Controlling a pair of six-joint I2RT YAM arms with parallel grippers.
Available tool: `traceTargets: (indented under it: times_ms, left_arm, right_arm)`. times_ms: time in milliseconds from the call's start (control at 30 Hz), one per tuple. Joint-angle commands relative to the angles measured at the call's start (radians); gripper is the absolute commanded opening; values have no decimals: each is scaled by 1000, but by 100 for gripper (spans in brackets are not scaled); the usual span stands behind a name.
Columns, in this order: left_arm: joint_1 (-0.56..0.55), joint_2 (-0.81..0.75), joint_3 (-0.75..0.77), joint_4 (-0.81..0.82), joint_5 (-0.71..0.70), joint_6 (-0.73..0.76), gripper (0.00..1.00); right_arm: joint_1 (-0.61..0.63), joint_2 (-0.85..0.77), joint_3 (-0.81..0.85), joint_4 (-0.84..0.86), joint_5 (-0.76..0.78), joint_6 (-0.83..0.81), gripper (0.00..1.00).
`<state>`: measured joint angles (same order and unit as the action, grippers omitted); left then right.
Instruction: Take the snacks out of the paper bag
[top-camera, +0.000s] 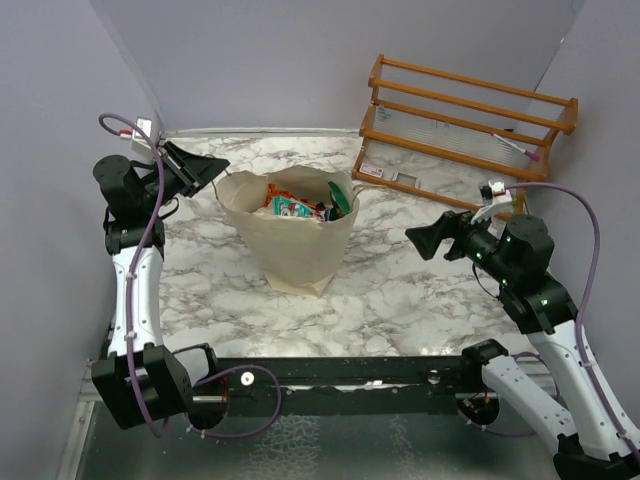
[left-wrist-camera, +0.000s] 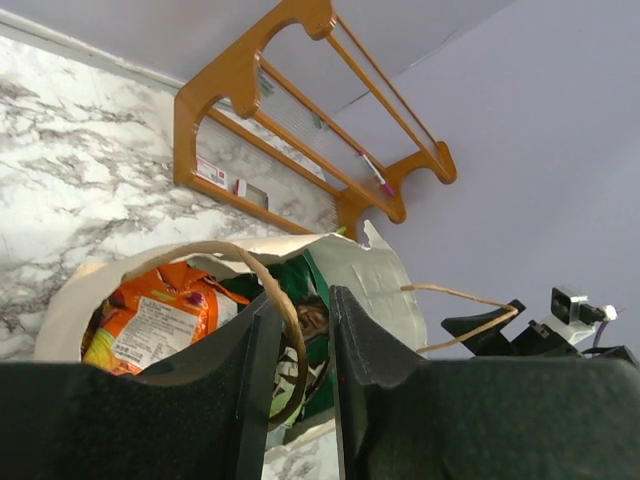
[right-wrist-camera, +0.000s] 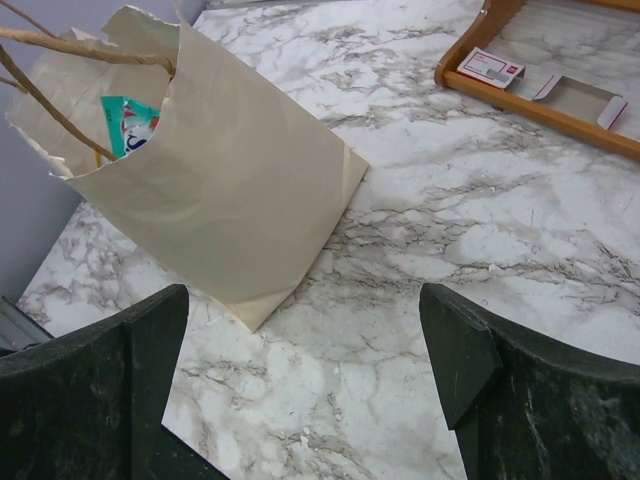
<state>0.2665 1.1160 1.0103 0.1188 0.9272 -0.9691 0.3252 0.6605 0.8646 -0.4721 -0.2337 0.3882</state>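
The cream paper bag (top-camera: 290, 250) stands upright at the middle of the marble table, its mouth full of snacks (top-camera: 292, 205). In the left wrist view an orange packet (left-wrist-camera: 150, 315) and a green packet (left-wrist-camera: 300, 275) show inside it. My left gripper (left-wrist-camera: 305, 300) hovers at the bag's left rim (top-camera: 215, 168). Its jaws are narrowed, with the brown cord handle (left-wrist-camera: 215, 247) looping down between them against the left finger; a gap remains. My right gripper (right-wrist-camera: 305, 300) hangs wide open over bare marble to the right of the bag (right-wrist-camera: 230, 190), holding nothing.
An orange wooden rack (top-camera: 470, 110) stands at the back right, with small cards at its foot (right-wrist-camera: 490, 68). The bag's other cord handle (left-wrist-camera: 460, 295) sticks out toward the right arm. Grey walls close in the back and both sides.
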Motion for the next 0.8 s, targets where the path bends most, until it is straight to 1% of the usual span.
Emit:
traceTargets:
  times_ms: [0, 100, 167, 333, 467, 633, 767]
  left_arm:
    - [6, 33, 84, 49, 22, 19, 23]
    - [6, 63, 141, 34, 23, 46, 5]
    - [8, 79, 177, 8, 17, 73, 0]
    - [10, 127, 280, -101, -9, 154, 0]
    - [30, 173, 395, -194, -49, 212, 0]
    - [61, 243, 514, -189, -41, 203, 0]
    - [65, 311, 625, -180, -8, 183, 0]
  right_arm:
    - [-6, -1, 2, -1, -15, -7, 99]
    - [-6, 3, 4, 2, -23, -8, 99]
    - [-6, 6, 6, 4, -30, -8, 99]
    - [-6, 15, -2, 20, -49, -8, 99]
    - [-6, 30, -1, 21, -50, -15, 99]
    - [-6, 43, 9, 16, -37, -31, 100]
    - [-6, 46, 2, 20, -30, -38, 99]
